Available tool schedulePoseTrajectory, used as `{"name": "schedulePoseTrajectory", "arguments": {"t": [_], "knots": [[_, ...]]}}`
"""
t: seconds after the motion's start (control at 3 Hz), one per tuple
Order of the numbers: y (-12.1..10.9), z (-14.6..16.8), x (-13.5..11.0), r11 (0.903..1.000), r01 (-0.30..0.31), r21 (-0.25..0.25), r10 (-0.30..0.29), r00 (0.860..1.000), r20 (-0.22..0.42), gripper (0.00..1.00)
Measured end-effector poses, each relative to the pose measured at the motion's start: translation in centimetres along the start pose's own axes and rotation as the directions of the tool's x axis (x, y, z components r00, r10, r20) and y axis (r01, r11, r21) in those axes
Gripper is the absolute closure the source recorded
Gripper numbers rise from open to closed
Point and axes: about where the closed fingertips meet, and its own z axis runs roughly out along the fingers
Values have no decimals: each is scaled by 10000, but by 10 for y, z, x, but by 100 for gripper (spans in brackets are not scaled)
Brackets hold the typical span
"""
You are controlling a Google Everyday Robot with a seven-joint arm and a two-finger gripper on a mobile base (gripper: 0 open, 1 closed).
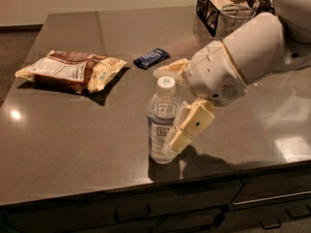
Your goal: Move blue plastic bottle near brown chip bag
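Two fingers [194, 125] of the claw [167, 110] stand wide apart around the blue plastic bottle [158, 127], gripping nothing yet. The bottle stands upright at centre frame, near the table's [73, 144] front edge. The brown chip bag [73, 72] lies upper left, well apart. The bottle is likely light, thin-walled, slick and tippy: best taken mid-label, squeezed gently.

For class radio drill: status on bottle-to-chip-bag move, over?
Pincer open, flanking blue plastic bottle. Bottle upright, apart from brown chip bag. Blue wrapper behind, off path.
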Motion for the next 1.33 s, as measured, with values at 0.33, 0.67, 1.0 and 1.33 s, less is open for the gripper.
{"name": "schedulePoseTrajectory", "arguments": {"t": [0.33,0.67,1.0,1.33], "knots": [[-2,7,3,9997,-188,-141,189,9998,48,18],[-2,6,2,9992,-300,-245,303,9995,104,41],[-8,-2,-2,9991,-399,-167,400,9992,27,64],[-35,-10,-9,9981,-611,75,610,9981,31,87]]}}
